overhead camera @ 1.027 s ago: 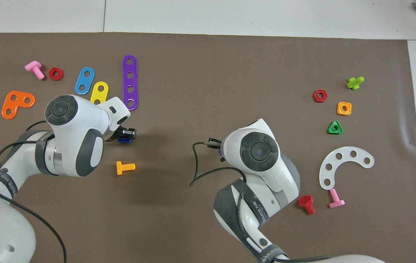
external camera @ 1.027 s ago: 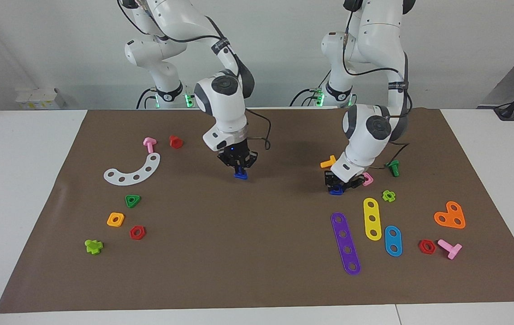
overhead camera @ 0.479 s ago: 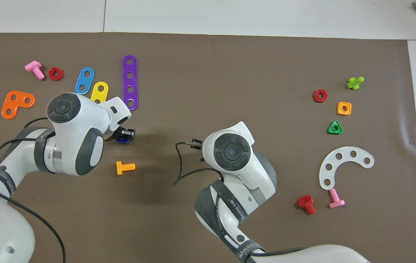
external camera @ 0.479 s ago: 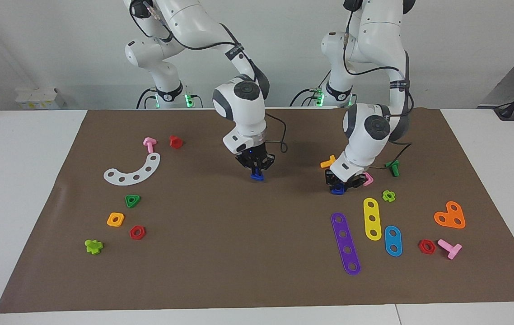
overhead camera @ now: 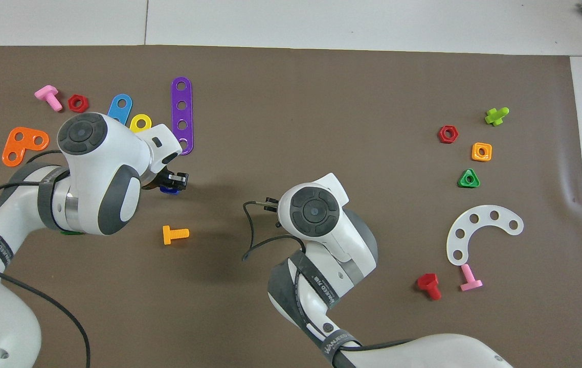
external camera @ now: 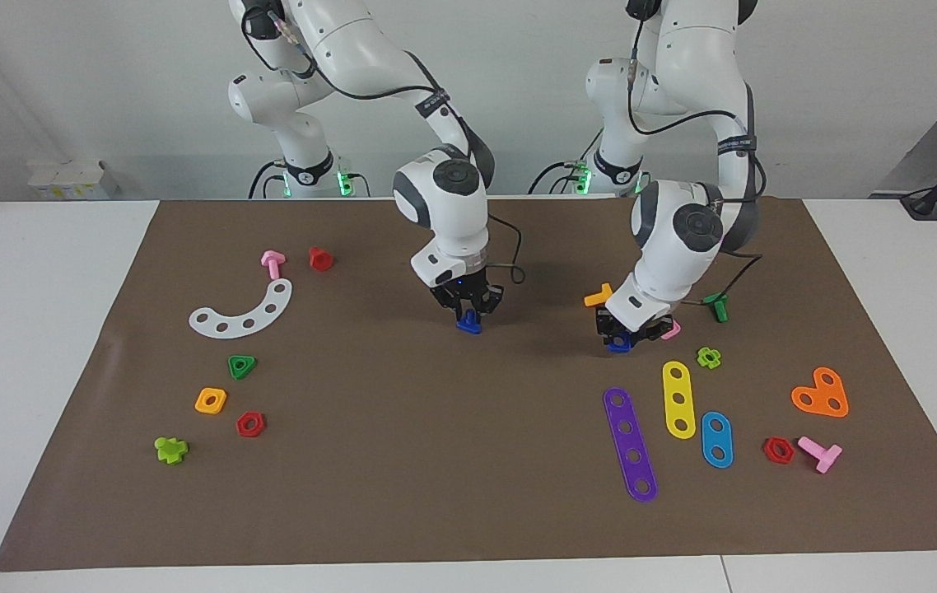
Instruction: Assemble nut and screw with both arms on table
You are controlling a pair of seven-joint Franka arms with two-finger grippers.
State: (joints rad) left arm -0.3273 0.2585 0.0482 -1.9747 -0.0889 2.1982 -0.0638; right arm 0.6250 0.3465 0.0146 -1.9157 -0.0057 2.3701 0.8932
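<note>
The blue screw (external camera: 468, 326) sits at the tip of my right gripper (external camera: 468, 315), low over the middle of the brown mat (external camera: 435, 461) on the white table (external camera: 40, 346). In the overhead view the right wrist hides both. Toward the left arm's end, my left gripper (external camera: 626, 336) is shut on the blue nut (external camera: 619, 346) just above the mat, next to a pink square nut (external camera: 671, 329). From overhead, the nut (overhead camera: 169, 190) shows under the left gripper (overhead camera: 174, 181).
An orange bolt (overhead camera: 174, 234) and a green bolt (external camera: 716, 306) lie close to the left gripper. Purple (external camera: 630, 445), yellow (external camera: 678, 399) and blue (external camera: 716, 439) strips lie farther out. A white curved plate (external camera: 242, 311) and several small nuts lie toward the right arm's end.
My right arm has carried the screw toward the left arm's end and is still moving. The left gripper has risen a little with the nut.
</note>
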